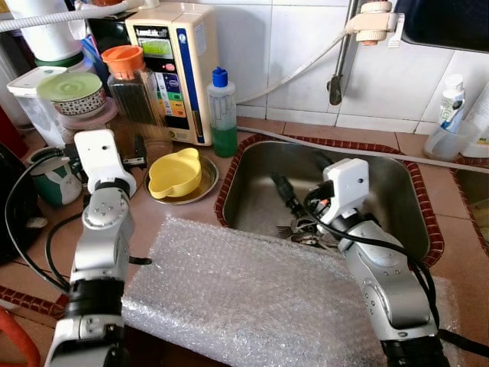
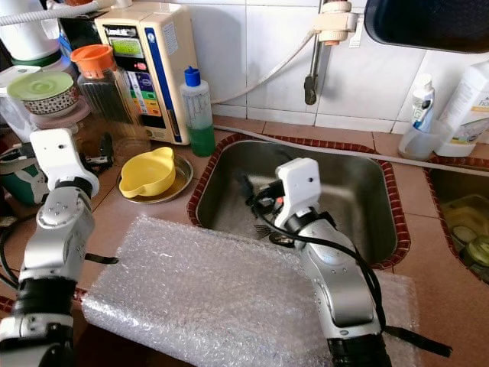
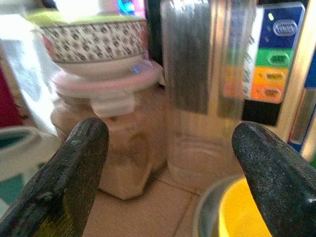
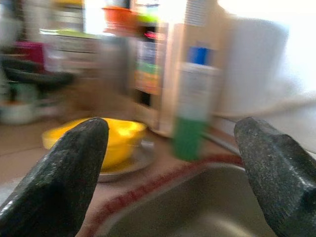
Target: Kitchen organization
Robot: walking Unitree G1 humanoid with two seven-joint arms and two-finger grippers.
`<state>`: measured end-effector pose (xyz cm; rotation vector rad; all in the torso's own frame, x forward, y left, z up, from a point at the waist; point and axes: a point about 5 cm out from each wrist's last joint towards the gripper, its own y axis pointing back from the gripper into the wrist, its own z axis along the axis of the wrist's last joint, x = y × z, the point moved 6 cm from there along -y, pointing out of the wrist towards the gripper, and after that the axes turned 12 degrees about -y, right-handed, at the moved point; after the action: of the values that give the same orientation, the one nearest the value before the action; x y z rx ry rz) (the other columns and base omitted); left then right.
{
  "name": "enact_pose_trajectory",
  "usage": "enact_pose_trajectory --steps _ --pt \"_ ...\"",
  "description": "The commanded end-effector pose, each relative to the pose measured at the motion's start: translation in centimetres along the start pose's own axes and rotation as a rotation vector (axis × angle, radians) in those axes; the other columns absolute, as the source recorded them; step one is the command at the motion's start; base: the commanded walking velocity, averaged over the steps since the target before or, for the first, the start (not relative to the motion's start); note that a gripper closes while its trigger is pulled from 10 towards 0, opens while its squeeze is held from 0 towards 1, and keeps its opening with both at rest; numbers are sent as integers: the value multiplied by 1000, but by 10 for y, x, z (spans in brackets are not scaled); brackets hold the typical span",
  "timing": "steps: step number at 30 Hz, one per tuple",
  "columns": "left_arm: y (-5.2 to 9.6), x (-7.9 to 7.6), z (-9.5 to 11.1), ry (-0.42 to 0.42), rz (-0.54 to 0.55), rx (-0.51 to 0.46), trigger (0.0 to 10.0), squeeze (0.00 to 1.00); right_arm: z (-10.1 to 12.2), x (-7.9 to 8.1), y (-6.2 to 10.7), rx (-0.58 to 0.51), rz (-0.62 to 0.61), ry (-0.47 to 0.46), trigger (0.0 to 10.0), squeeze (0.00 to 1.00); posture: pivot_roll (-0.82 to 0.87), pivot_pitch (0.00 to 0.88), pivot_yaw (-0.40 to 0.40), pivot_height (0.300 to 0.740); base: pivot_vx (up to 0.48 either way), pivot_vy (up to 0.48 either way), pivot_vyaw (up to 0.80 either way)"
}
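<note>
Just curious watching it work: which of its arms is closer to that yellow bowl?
Left. The left gripper hovers just beside the yellow bowl, fingers open. The right gripper is farther off, over the sink, fingers open too.

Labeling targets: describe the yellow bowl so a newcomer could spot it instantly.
Start at the steel sink. On the counter just to its left sits a round metal plate, and the yellow bowl rests on it. It's the only bright yellow item, with small ear-like handles.
</note>
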<state>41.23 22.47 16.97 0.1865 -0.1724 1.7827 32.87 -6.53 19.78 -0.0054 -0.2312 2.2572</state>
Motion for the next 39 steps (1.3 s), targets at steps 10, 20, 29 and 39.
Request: enact_pose_trajectory --steps 10,20,29,39 --pt "0 -35 -14 -2 -220 115 10000 0 5 29 5 48 186 -9 10000 0 -59 0 77 740 0 0 0" --pt "0 -37 -32 -18 -263 212 10000 0 1 45 14 117 289 -33 10000 0 -61 0 80 740 0 0 0" --pt "3 -37 -42 10 -298 259 0 0 -13 43 22 197 301 -20 10000 0 -63 0 78 740 0 0 0" --pt "5 -40 -46 20 -311 270 0 0 -33 30 24 287 240 36 10000 0 -60 0 77 740 0 0 0"
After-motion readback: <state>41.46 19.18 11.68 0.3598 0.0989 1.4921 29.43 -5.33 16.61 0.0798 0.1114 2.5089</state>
